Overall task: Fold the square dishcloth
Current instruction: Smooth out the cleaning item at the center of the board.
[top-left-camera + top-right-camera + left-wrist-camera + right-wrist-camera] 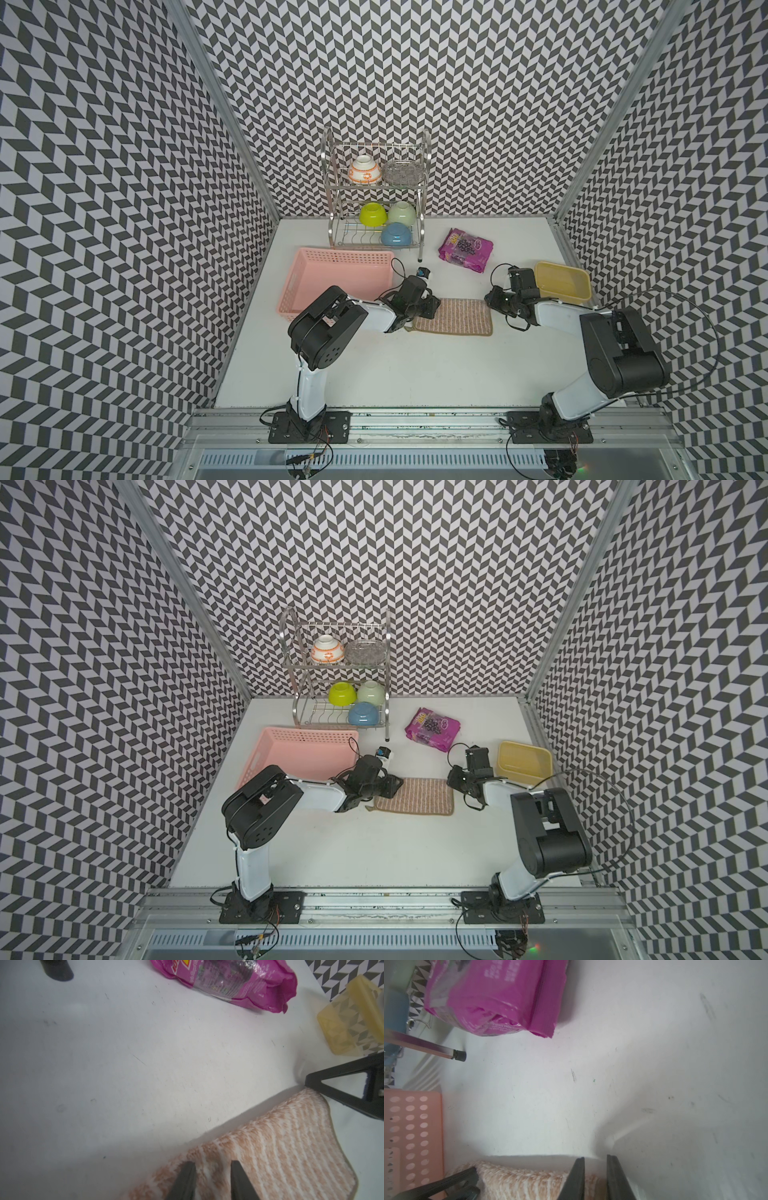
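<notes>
Hiding square dishcloth (457, 318) corner: left pincer (213, 1164).

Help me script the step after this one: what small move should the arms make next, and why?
Probably lift the left gripper and right gripper straight up, clear of the square dishcloth. It already lies flat as a rectangle, wider than deep, so one fold looks done, and both grippers sit at its far corners with jaws parted, apparently pinching nothing.

The purple bag (465, 250) shows a yellow "100"; smaller print is blurred
</notes>
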Controlling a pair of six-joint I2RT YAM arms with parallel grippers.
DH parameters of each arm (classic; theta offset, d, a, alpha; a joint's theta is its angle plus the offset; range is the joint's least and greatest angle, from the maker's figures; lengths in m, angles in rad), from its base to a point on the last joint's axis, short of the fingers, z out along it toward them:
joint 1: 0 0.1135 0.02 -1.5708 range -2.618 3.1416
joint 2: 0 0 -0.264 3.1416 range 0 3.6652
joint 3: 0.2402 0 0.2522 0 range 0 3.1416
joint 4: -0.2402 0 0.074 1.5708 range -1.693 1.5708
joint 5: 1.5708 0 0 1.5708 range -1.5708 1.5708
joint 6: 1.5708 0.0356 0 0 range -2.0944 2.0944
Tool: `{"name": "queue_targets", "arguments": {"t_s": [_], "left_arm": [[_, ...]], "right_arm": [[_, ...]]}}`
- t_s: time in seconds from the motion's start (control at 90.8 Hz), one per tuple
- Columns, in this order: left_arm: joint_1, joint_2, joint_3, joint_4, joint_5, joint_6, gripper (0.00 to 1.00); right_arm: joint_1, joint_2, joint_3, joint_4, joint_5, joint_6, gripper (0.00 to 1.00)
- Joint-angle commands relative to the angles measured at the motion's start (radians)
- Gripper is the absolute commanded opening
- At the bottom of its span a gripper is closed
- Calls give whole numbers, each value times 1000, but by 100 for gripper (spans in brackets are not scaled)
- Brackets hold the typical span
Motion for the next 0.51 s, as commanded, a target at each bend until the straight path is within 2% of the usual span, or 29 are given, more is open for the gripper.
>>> {"name": "queue_targets", "arguments": {"t_s": [0.0,0.11,0.308,0.496], "left_arm": [[3,-56,37,-48,-12,29,40],[1,-109,42,-80,-32,26,43],[-12,-193,22,-154,-119,-7,45],[-34,-224,-12,-250,-225,-42,40]], "right_arm": [[-7,-8,53,-28,50,-37,28],[-8,-44,59,-76,72,-53,34],[-6,-105,32,-158,51,-64,37],[-1,-164,-29,-192,-6,-65,38]]}}
